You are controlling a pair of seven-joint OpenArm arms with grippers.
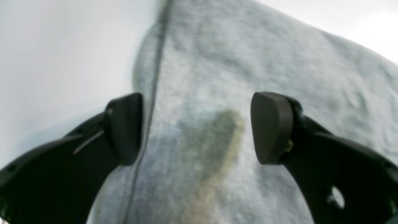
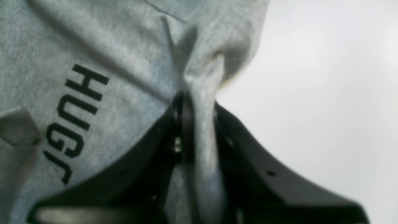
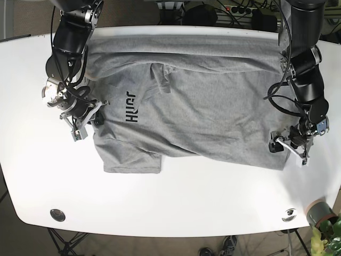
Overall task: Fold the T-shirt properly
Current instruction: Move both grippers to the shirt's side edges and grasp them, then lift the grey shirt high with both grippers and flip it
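While the grey T-shirt (image 3: 202, 106) lies spread across the white counter (image 3: 170, 202), its nearest part in the base view is the lower sleeve (image 3: 130, 160), which sticks out toward the counter's front edge. Close by, at the shirt's hem corner, the left pincer (image 3: 290, 145) hangs just over the cloth; its wrist view shows the 2 fingers (image 1: 124, 127) parted wide, released, with fabric and a seam line between them and nothing gripped. Across the garment, the right pincer (image 2: 194, 124) is clenched on a pinched ridge of the shoulder fabric, next to the black lettering (image 2: 76, 121) on the chest. Farther back, the far long edge of the shirt (image 3: 181, 48) looks already rolled or folded over toward the middle, with the far sleeve's end lying just inside it.

Judging from this, the step in hand is gathering the 2 ends of the near edge for a lengthwise fold, and only 1 end is secured. The next move calls for the left pincer to drop onto the hem corner and close on it, taking both layers if it can, before both arms lift together; lifting with 1 end free would likely drag the shirt askew.
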